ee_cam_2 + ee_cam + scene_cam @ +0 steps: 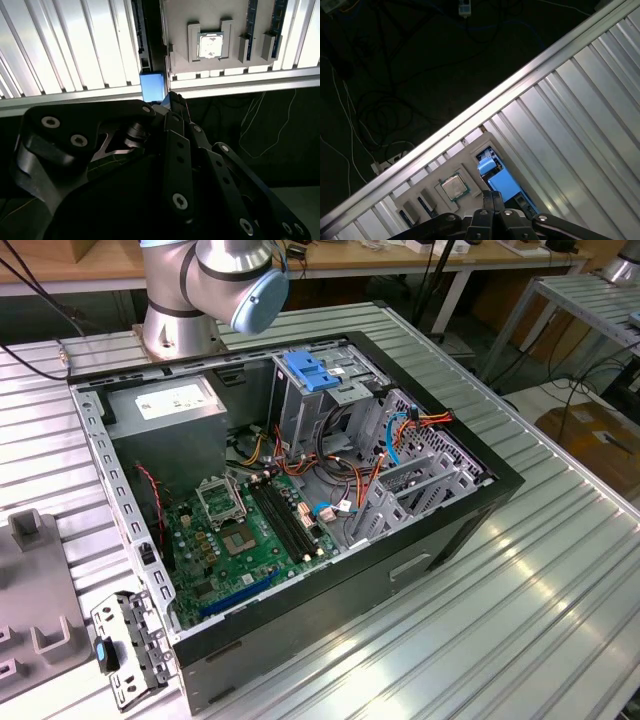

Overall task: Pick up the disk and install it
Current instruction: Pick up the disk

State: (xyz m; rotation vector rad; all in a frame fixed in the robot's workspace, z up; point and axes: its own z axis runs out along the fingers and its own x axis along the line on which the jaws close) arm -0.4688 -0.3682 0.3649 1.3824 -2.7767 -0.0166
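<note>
In both wrist views a blue plastic part sticks up from a slot in a grey fixture tray; it looks like a side rail of the disk standing on edge, with a dark edge running on from it. My gripper hangs just above that blue part, over the table's edge. Its black fingers are pressed together with nothing between them. In the exterior view the open computer case lies on its side, with a grey drive cage at its back.
A processor chip and memory sticks sit in the same tray. The ribbed aluminium table carries the case. A blue latch tops the cage. The arm's base stands behind. A loose bracket lies front left.
</note>
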